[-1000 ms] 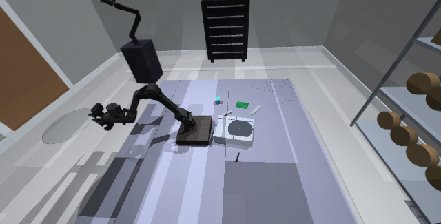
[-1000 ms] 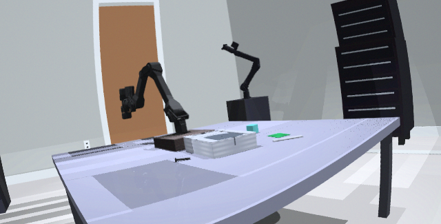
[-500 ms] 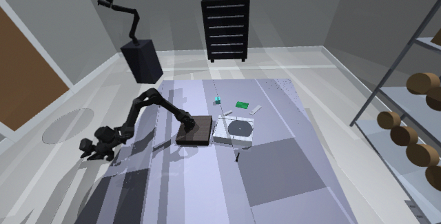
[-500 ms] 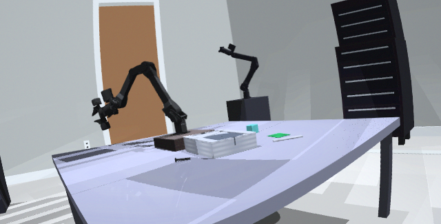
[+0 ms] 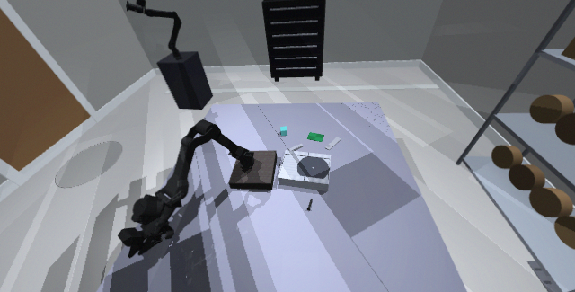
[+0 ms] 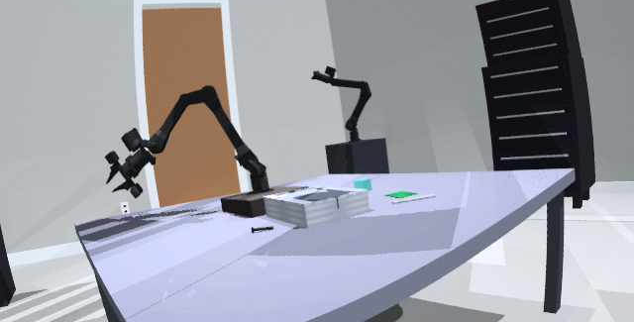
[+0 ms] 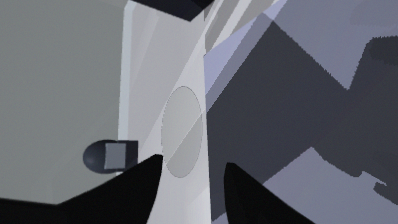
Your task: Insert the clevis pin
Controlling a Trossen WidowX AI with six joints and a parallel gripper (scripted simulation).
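Gripper (image 5: 136, 253) (image 6: 111, 187) (image 7: 193, 166) partly open, fingertips apart, nothing between them. Top view: gripper out over the picture's lower-left table area; steel clevis pin (image 5: 310, 205) (image 6: 263, 229) well apart from it, on the other side of the brown base block (image 5: 267, 181) (image 6: 235, 205). Pin lies on the table (image 5: 292, 247) (image 6: 213, 263) (image 7: 295, 186), near the rimmed steel tray (image 5: 289, 166) (image 6: 289, 210), not touching. Dark aluminium disc (image 5: 307, 172) (image 6: 317, 196) flat in tray, small hole visible at its middle. Exterior view: gripper raised above table height, fingers angled down toward picture left; pin on its side, beside the tray, well away from the fingertips. Wrist view: two black fingers with a gap between, pale floor (image 7: 150, 60) on one side, shadowed table on the other.
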